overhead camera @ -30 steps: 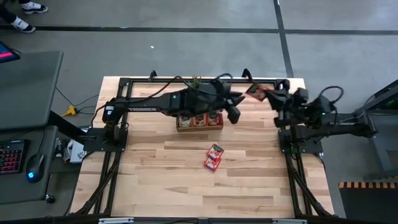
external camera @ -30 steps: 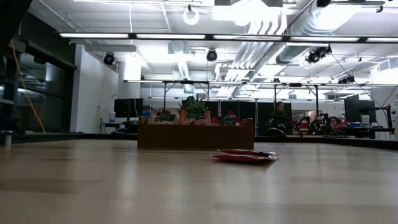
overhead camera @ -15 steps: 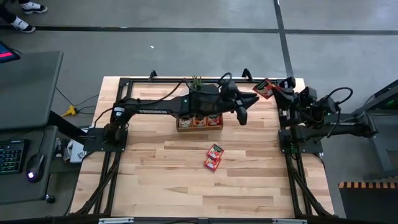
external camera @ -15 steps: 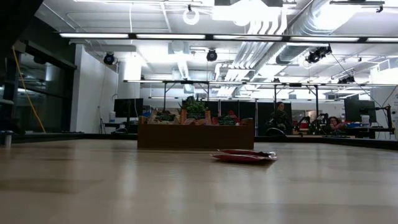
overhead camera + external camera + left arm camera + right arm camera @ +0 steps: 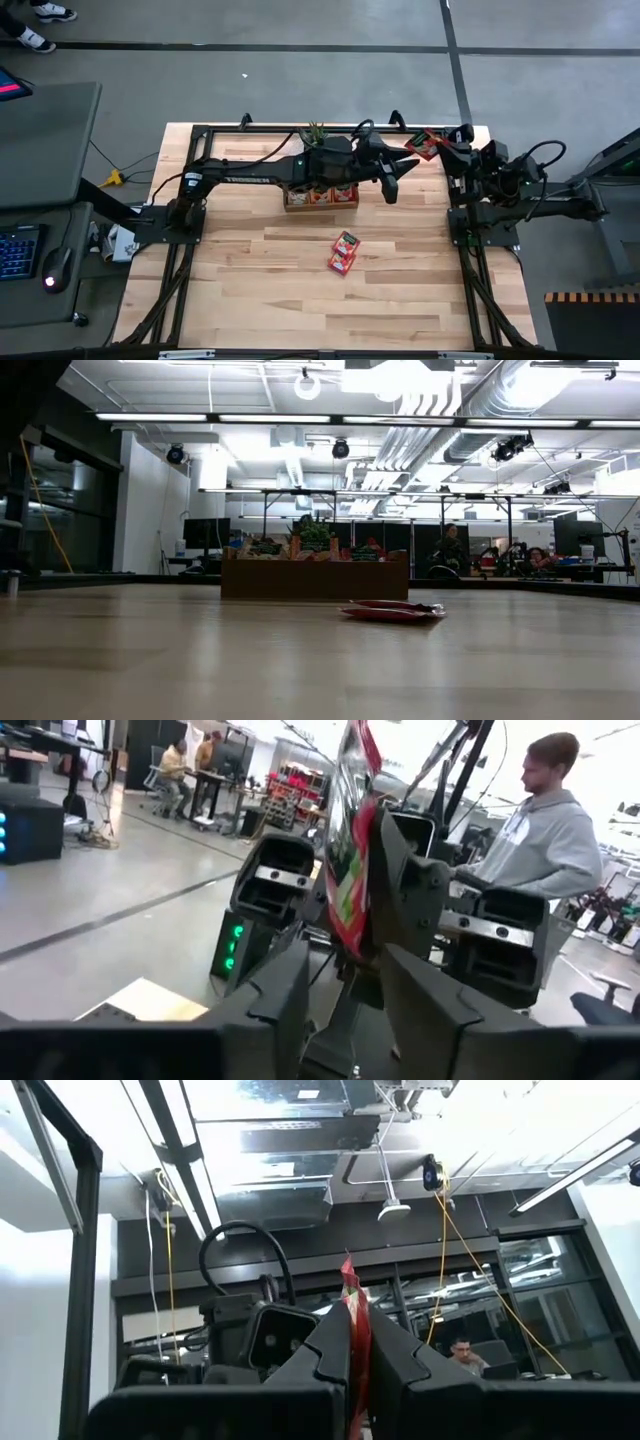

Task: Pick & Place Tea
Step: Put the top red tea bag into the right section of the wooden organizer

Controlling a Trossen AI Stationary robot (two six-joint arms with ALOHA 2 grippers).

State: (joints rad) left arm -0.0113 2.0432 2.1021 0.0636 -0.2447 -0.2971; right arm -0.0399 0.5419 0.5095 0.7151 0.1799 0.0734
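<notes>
Your right hand (image 5: 440,148) pinches one tea sachet (image 5: 424,143) by its edge, held up above the far right corner of the table (image 5: 300,290), fingers closed flat on it. Your left hand (image 5: 392,180) sits just beside it with its fingers parted to a narrow gap and nothing between them; seen from the left wrist, the sachet (image 5: 350,850) stands edge-on straight ahead of those fingers. The packet is thin, flat, glossy foil or paper, red with green and white marks: light, floppy, likely slippery, so take it well in from the edge across its flat faces. Two more sachets (image 5: 343,252) lie flat on the pale wood nearer you. The wooden tray (image 5: 321,196) under your left arm holds others.
</notes>
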